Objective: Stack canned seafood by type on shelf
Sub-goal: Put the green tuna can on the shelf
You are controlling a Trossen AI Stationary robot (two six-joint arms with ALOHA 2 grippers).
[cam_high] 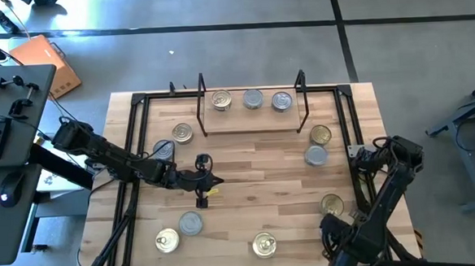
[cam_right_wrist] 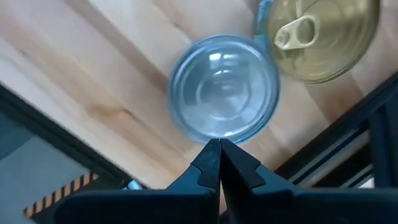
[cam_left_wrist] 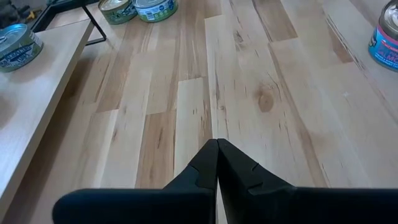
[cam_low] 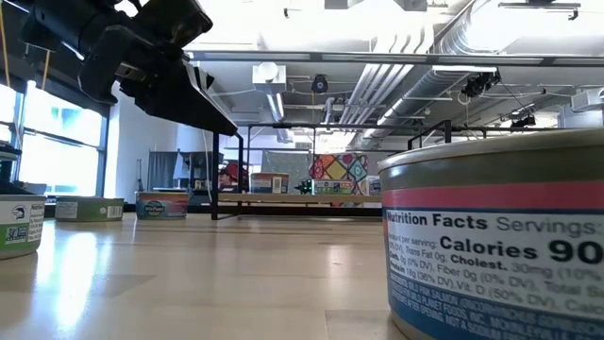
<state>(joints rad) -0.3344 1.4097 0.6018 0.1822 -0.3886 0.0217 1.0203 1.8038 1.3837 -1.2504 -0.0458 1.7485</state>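
Both claws are pinched shut and hold nothing. Left gripper (cam_high: 213, 181) hangs over the middle of the table (cam_high: 255, 165); right gripper (cam_right_wrist: 219, 155) hovers by the right edge above a silver-lidded can (cam_right_wrist: 224, 87), with a gold pull-tab can (cam_right_wrist: 320, 34) just beside it.

From above, eleven cans show: three on the shelf (cam_high: 253, 120) at the back, one gold (cam_high: 221, 100) and two silver (cam_high: 253, 99), and eight on the table around it.

The table-level camera shows labels: one can (cam_low: 495, 236) fills its right side, cut off by the frame. Lids are hidden there, and the shelf is distant and hard to make out.
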